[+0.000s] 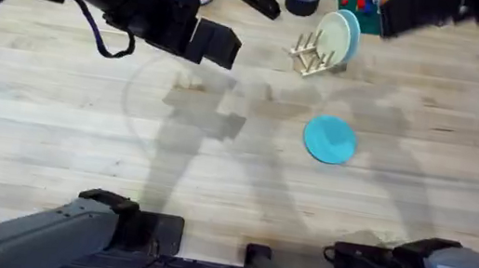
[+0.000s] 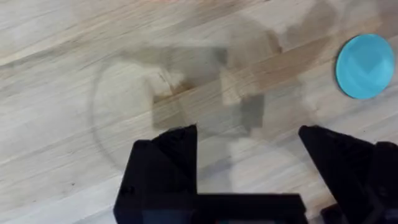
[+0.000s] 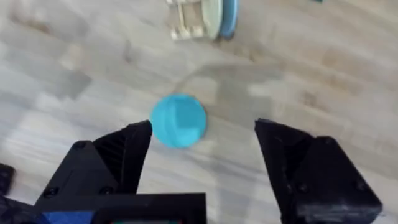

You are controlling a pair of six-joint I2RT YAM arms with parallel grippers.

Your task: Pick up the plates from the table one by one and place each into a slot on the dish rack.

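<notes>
Left gripper (image 2: 249, 168) is hanging over bare counter (image 1: 53, 127) with its black jaws standing wide apart and nothing between them. Moving rightward across the counter, the turquoise plate (image 1: 329, 139) is lying flat on the wood, alone and well apart from the left gripper. Behind it the dish rack (image 1: 312, 55) is standing with a cream-yellow plate (image 1: 335, 37) already upright in a slot, a paler blue plate (image 1: 352, 32) just behind it. Farther right, the right gripper (image 3: 202, 149) is hovering high, behind and to the right of the turquoise plate, jaws also spread and empty — seemingly lining up for a pick. That plate is looking thin, stiff, light and probably slick; lying flush, it is offering little besides its rim, so pinching one edge — perhaps after tipping it — seems the sensible hold.
</notes>
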